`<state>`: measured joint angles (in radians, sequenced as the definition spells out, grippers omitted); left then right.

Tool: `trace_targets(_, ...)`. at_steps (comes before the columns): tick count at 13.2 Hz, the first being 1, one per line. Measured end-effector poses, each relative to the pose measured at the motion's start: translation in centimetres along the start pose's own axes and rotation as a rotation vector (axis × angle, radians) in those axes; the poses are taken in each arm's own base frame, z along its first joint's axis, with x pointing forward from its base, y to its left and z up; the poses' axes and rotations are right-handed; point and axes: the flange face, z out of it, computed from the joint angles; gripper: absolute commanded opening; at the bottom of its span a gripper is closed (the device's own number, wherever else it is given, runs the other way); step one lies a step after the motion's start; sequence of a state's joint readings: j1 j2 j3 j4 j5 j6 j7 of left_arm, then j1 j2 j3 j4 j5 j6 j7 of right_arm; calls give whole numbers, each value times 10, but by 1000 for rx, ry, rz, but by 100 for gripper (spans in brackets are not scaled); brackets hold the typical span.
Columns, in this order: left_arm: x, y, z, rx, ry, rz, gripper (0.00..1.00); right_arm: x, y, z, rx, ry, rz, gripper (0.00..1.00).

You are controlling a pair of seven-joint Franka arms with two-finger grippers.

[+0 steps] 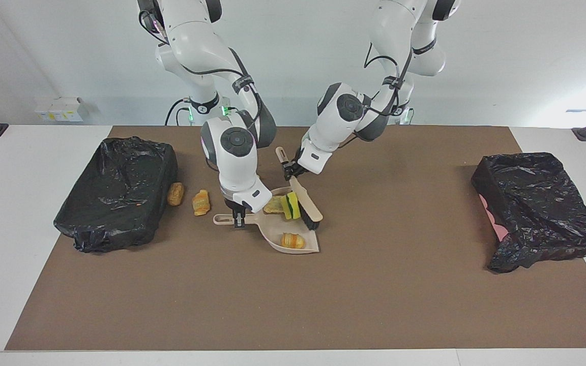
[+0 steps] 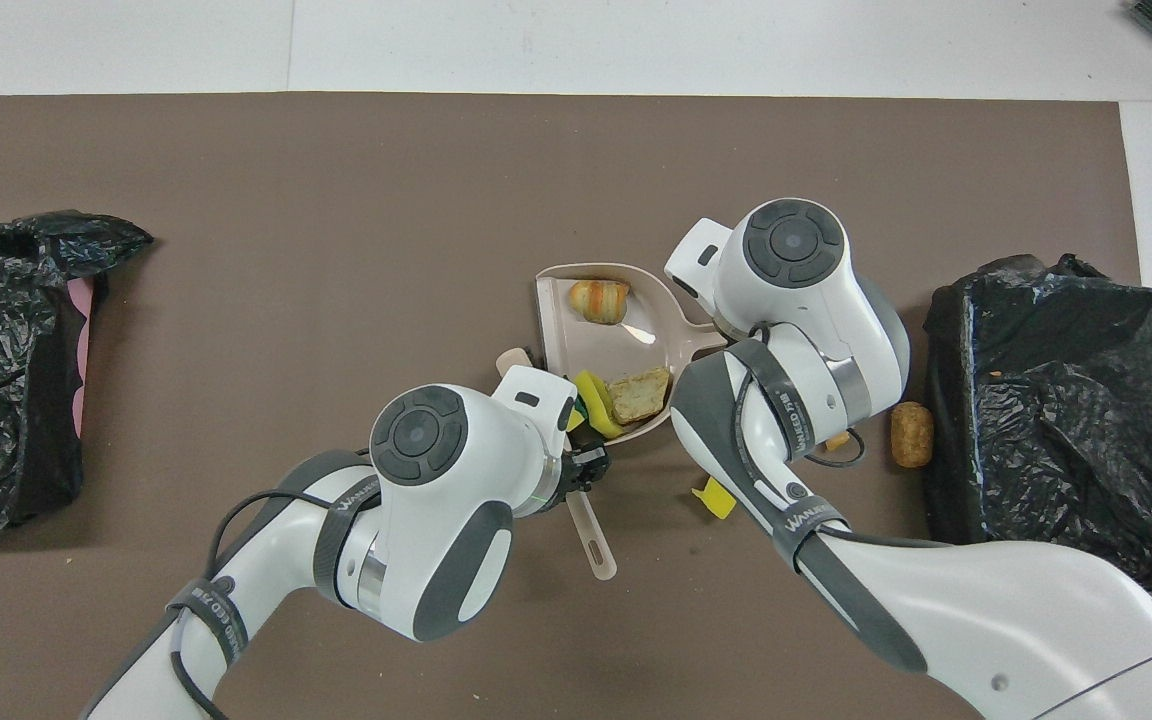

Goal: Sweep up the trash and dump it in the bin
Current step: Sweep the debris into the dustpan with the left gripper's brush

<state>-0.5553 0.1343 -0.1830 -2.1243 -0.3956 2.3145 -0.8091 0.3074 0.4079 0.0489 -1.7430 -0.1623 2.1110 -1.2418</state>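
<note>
A beige dustpan (image 1: 300, 245) (image 2: 641, 335) lies mid-table, and my right gripper (image 1: 237, 214) is shut on its handle (image 1: 222, 219). In the pan lie three pieces of trash: an orange bread-like piece (image 1: 293, 240) (image 2: 598, 300), a pale toast-like lump (image 1: 274, 205) (image 2: 638, 395) and a yellow sponge wedge (image 1: 288, 206) (image 2: 593, 402). My left gripper (image 1: 290, 171) (image 2: 588, 466) is shut on the brush's handle (image 2: 593, 540). The brush (image 1: 305, 203) slants down, with its bristles at the pan's edge toward the left arm's end. In the overhead view the right gripper is hidden under its wrist.
Two bread-like pieces (image 1: 175, 193) (image 1: 201, 202) lie beside a black-lined bin (image 1: 115, 193) (image 2: 1056, 400) at the right arm's end. A yellow scrap (image 2: 716, 497) lies on the mat nearer the robots than the pan. Another black-lined bin (image 1: 537, 208) (image 2: 6, 370) sits at the left arm's end.
</note>
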Motion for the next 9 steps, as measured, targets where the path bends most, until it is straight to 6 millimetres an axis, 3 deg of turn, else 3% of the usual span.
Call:
trace_targets(2, -12, -12, 2, 58, 42, -6, 0, 0, 0, 0, 1, 0, 0, 0)
trace_targets(5, -37, -10, 4, 103, 83, -17, 0, 0, 0, 0, 1, 0, 0, 0)
trace_targets(9, -32, 0, -8, 72, 107, 43, 0, 0, 0, 1, 1, 0, 0, 0)
